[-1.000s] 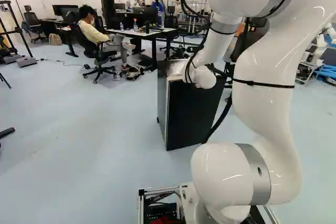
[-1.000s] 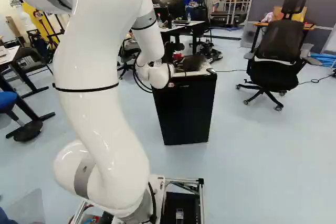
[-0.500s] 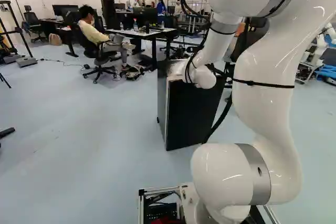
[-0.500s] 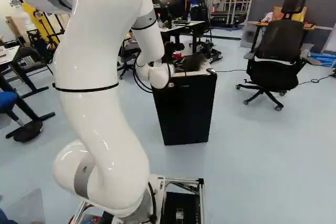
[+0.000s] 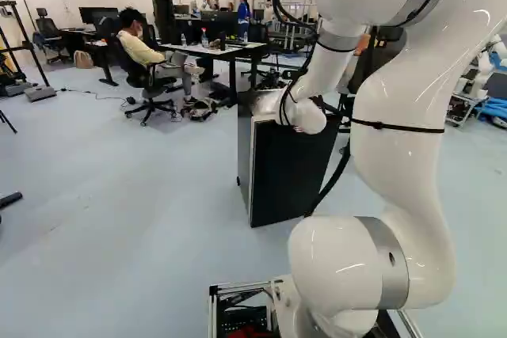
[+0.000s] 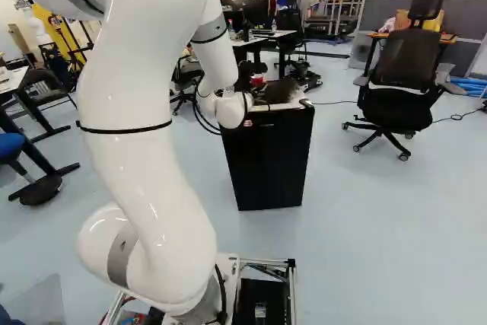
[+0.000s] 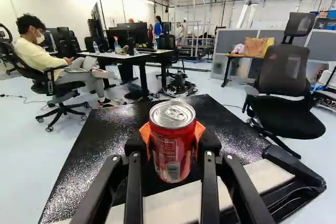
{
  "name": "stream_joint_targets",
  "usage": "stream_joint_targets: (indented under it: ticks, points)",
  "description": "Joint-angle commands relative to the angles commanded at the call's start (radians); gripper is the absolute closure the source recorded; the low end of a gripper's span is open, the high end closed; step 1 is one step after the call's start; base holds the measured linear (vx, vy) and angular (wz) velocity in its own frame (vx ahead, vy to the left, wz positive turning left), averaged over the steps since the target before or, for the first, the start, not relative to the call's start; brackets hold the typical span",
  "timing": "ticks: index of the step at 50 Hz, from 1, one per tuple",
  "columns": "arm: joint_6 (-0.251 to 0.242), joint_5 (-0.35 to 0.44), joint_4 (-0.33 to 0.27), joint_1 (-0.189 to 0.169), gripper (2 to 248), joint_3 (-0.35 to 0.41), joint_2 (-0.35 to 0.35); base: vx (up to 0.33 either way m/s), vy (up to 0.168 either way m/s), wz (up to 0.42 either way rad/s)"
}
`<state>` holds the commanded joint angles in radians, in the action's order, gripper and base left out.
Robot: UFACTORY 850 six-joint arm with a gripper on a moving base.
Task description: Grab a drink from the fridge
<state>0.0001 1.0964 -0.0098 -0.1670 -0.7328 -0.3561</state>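
The small black fridge point(image 5: 291, 173) stands ahead of the arm, its front face point(image 6: 268, 161) showing and its door looking closed. In the wrist view, my gripper point(image 7: 172, 148) is shut on a red drink can point(image 7: 170, 153). Orange pads point(image 7: 199, 132) press it from two sides, and its silver lid points up. Behind and around the can lies the fridge's dark, speckled top point(image 7: 89, 166); I cannot tell whether the can touches it. The arm's wrist covers most or all of the gripper in both base views.
An empty office chair point(image 6: 401, 85) stands right of the fridge in the right base view. Beyond the fridge are a desk point(image 5: 226, 51) and a seated person; a cable lies on the floor by the chair. Another robot point(image 5: 479, 77) stands at the right of the left base view.
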Motion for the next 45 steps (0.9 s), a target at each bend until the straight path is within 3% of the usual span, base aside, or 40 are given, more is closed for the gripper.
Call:
stream_joint_targets:
  ticks: [23,45]
  points:
    - [0.0,-0.004,0.0,0.003,151,0.012,0.012,0.0,0.0,0.0]
    - [0.0,-0.026,0.001,0.02,151,0.076,0.074,0.0,0.0,0.0]
